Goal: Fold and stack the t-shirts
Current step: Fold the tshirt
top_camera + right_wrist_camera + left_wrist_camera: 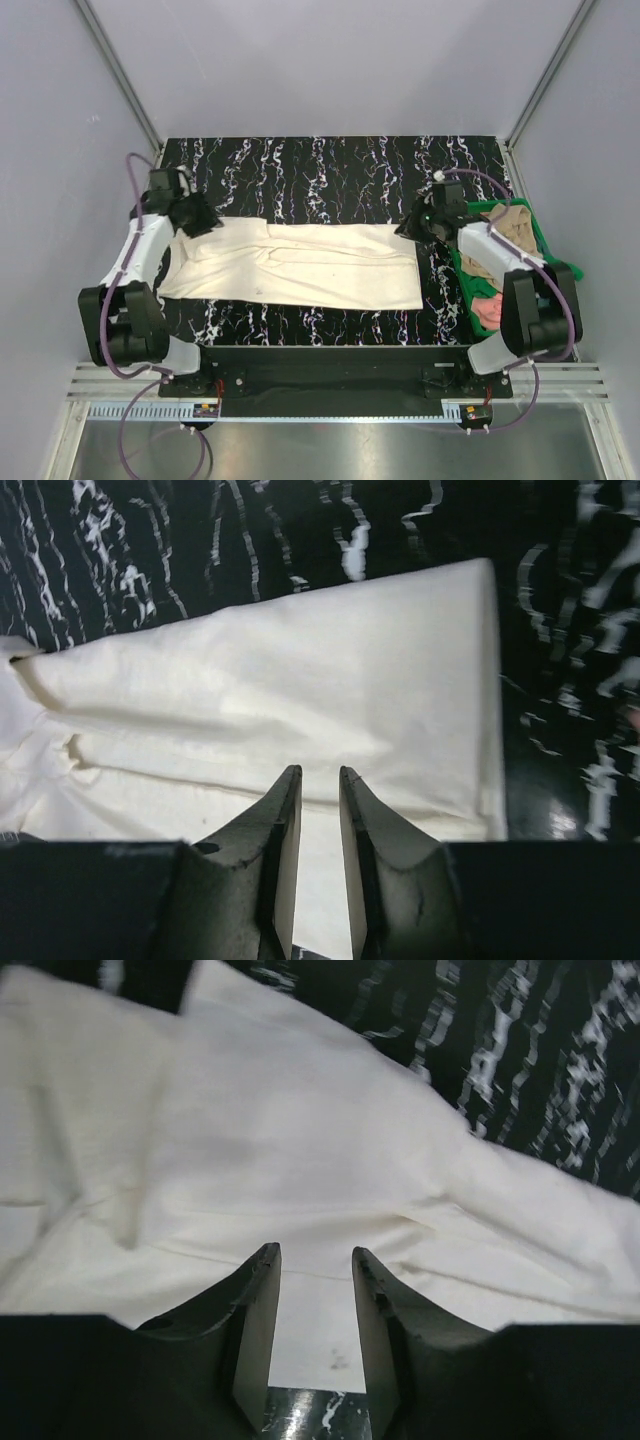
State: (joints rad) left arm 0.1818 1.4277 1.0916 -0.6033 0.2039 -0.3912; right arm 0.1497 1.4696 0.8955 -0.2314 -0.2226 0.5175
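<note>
The cream t-shirt lies folded lengthwise across the black marbled table, collar end left, hem end right. My left gripper hovers over its upper left corner; in the left wrist view it is open with cream cloth below and nothing between the jaws. My right gripper is over the shirt's upper right corner; in the right wrist view it is slightly open above the folded hem end, holding nothing. A tan shirt and a salmon-pink shirt lie in the bin. No grey-blue shirt shows.
A green plastic bin stands at the table's right edge, under the right arm. Grey walls enclose the table on the left, back and right. The arm bases sit at the near edge.
</note>
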